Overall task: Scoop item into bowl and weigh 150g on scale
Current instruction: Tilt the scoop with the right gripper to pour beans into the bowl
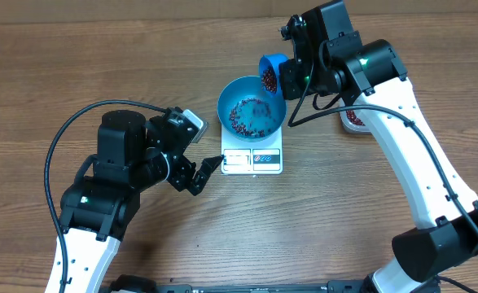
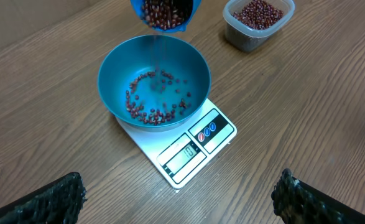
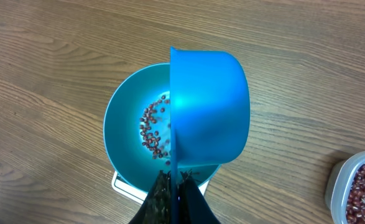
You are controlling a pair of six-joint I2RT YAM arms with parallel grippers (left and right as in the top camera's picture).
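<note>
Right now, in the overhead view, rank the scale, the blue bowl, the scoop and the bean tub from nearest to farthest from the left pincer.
1. scale: just right of the left pincer.
2. bowl: sitting on the scale's far half.
3. scoop: tilted above the bowl's far rim.
4. tub: farthest right, mostly hidden in this view.

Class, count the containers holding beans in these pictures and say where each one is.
3. The bowl sits on the scale; the scoop, tilted, hangs above the bowl in the right gripper; the tub stands on the table, apart from the scale. None is fully hidden.
</note>
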